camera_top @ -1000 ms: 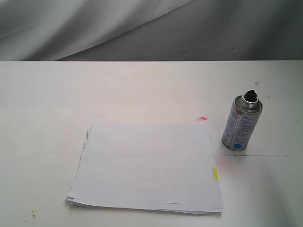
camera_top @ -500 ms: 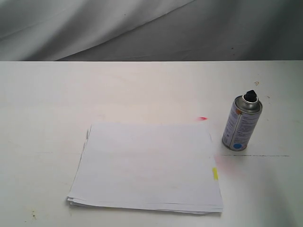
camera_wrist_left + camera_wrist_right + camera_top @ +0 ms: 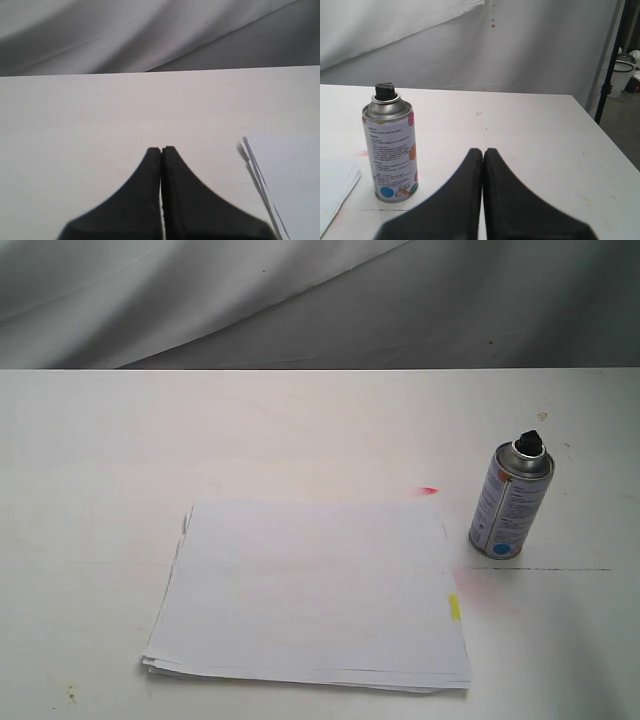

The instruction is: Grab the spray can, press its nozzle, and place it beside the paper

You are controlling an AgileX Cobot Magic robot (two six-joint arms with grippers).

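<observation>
My right tool (image 3: 482,150) has its two black fingers pressed together tip to tip, with nothing between them, and it hangs well above the white bench (image 3: 300,430). The spray can (image 3: 391,147) stands upright ahead of those tips and off to one side, the side where the paper (image 3: 315,585) lies. It is near my right tool but clear of it, nothing touching. Its black nozzle (image 3: 384,91) sits on the silver rim, higher than my fingertips, and the dotted white label faces my right tool. The can rests on bare bench just beside the paper's edge, not on the sheets; a corner of the stack shows beyond the can from where this tool is. My left tool (image 3: 161,148) is likewise closed, finger against finger, gripping nothing, over bare bench. A corner of the paper lies ahead of it and to one side, near but apart from the tips. I cannot see the can from that tool. On the paper's edge nearest the can there is a small yellow tab (image 3: 454,607), and a faint red mark (image 3: 429,490) sits on the bench between the paper's far corner and the can.
</observation>
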